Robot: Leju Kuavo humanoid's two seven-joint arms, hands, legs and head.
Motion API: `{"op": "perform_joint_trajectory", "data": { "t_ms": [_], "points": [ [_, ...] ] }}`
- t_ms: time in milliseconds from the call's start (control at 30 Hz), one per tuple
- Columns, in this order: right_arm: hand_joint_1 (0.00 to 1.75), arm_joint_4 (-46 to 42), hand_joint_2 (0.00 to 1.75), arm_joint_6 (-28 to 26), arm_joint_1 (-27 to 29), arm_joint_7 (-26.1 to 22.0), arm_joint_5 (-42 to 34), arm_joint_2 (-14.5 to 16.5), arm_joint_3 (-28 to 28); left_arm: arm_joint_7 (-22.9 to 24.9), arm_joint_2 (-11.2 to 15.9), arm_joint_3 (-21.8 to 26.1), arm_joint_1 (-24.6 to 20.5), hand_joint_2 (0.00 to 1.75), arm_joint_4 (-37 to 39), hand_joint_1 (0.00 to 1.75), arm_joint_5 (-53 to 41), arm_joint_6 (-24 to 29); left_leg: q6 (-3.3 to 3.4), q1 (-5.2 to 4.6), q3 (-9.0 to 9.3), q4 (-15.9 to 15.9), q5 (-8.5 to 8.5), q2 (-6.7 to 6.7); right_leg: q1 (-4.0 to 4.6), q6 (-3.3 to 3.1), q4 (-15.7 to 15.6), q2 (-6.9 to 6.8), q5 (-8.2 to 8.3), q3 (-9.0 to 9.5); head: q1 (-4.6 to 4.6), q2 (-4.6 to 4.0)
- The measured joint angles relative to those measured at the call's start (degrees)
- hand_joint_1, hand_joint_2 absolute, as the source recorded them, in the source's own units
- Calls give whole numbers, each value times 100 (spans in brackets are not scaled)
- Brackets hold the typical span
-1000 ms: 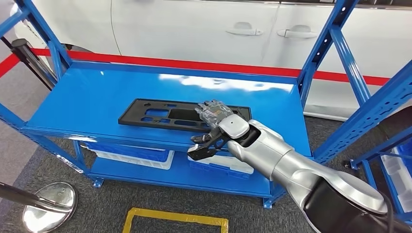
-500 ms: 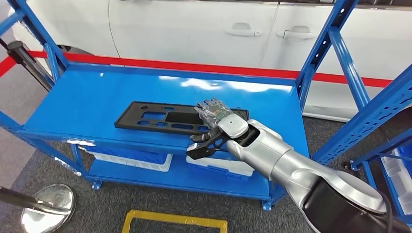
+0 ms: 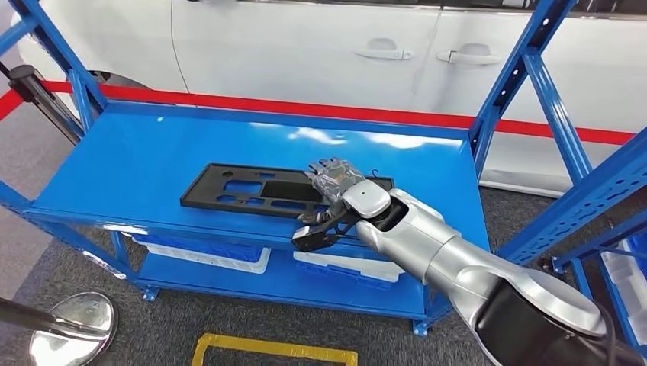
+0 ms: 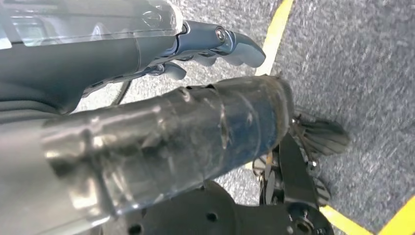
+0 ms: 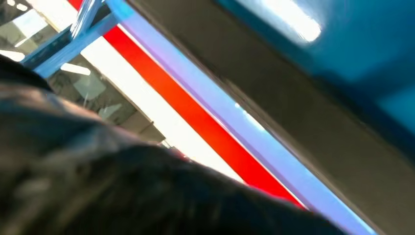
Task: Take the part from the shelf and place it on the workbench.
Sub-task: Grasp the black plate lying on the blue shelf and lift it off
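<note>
Part: a flat black plastic panel (image 3: pixel 259 190) with rectangular cut-outs lies lengthwise on the top deck of the blue metal shelf (image 3: pixel 145 152), nearer the front edge than the back. Its right end is covered by the robot's right hand (image 3: pixel 333 192), whose fingers (image 3: pixel 329 169) lie on top of the panel while the dark thumb (image 3: pixel 311 232) is over the deck at the panel's front edge, and the open hand only rests on the panel's right end. The silver right arm (image 3: pixel 450 255) reaches in from the lower right and hides the near right corner of the deck. In the left wrist view the left hand (image 4: pixel 161 98) hangs over grey floor with its fingers held out open and nothing in them. Below the deck, two white bins (image 3: pixel 206 255) sit on the lower blue level. A blue upright (image 3: pixel 507 76) stands at the shelf's right rear. Behind the shelf runs a red stripe (image 3: pixel 305 109) along a white car (image 3: pixel 320 46). On the grey floor in front lie a yellow marking (image 3: pixel 271 349) and a round chrome stanchion base (image 3: pixel 72 324).
</note>
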Motion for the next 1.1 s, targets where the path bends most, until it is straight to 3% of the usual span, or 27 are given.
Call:
{"op": "perform_joint_trajectory", "data": {
  "t_ms": [100,167,233,267,300,333,400,467,567,633,733,767,800,833,933,1000,1100],
  "points": [
    [0,12,175,19,-5,-1,5,9,1,1,1,2,-6,0,-1,0,-5,0,-86,11,-4,62,-67,9,-32,-69,-80,6,2,69,-1,0],
    [0,14,175,48,-14,-1,15,26,8,1,1,14,-6,0,0,0,-12,-1,-128,23,-209,525,-305,15,-60,-126,-126,-3,-3,137,-2,-1],
    [0,20,175,67,-6,-5,28,39,27,-9,-1,32,-4,0,1,0,-13,-21,-160,27,-612,1265,-589,13,-50,-163,-129,-13,-22,163,-2,0],
    [0,25,175,69,3,-11,36,43,41,-14,-2,40,-4,0,1,0,-8,-34,-170,28,-776,1521,-638,14,-43,-170,-128,-15,-31,170,-3,0],
    [0,30,175,69,10,-20,44,43,55,-18,-3,48,-3,0,1,0,-1,-46,-172,29,-847,1580,-580,14,-38,-173,-125,-14,-39,177,-3,-1],
    [0,34,175,68,12,-31,49,45,68,-20,-2,57,-2,0,1,0,7,-53,-166,29,-806,1423,-420,14,-35,-170,-121,-9,-50,189,-3,-1],
    [0,39,175,70,2,-45,54,55,86,-20,2,79,-1,0,1,0,16,-60,-125,23,-479,671,4,14,-27,-145,-109,5,-82,221,-3,-1],
    [0,46,175,83,-17,-51,55,72,96,-28,4,92,-4,0,1,0,18,-65,-75,3,-209,102,186,8,-6,-98,-91,16,-112,227,-1,-1],
    [0,56,175,109,-37,-53,55,102,108,-49,5,95,-14,0,1,0,19,-66,0,-6,-140,-26,176,1,-3,-8,-97,12,-132,236,1,-1],
    [0,60,175,113,-57,-53,55,116,109,-58,5,97,-11,0,0,0,20,-66,68,21,-104,-76,196,9,-7,45,88,6,-277,171,3,-1],
    [0,72,175,119,-62,-53,55,118,116,-68,5,98,-8,0,-2,0,20,-64,124,29,-88,-93,196,14,-24,96,1103,1,-790,-306,5,1],
    [0,80,175,121,-52,-53,55,118,121,-70,5,99,-8,0,-2,0,20,-63,128,27,-88,-89,191,13,-28,107,1399,0,-877,-460,5,1],
    [0,88,175,122,-44,-53,55,118,126,-72,5,99,-8,0,-1,0,20,-63,128,27,-86,-82,184,10,-30,111,1518,0,-856,-535,5,1],
    [0,93,175,123,-42,-53,55,118,128,-72,5,100,-8,0,-1,0,20,-63,122,27,-82,-72,176,6,-31,105,1405,-1,-723,-497,5,0],
    [0,97,175,127,-67,-55,52,120,129,-79,0,103,-9,0,0,0,20,-60,82,17,-77,-20,130,-2,-9,33,311,0,-166,-8,4,0],
    [0,102,175,152,-86,-63,30,129,129,-91,-7,110,-10,0,1,0,20,-51,36,6,-92,-3,115,-2,25,-7,-45,6,-86,145,3,1],
    [0,108,175,191,-99,-99,-34,155,129,-109,-8,128,-13,0,-1,0,15,-28,-49,2,-93,9,85,-1,7,-73,-108,9,-63,177,3,0]
  ]
}}
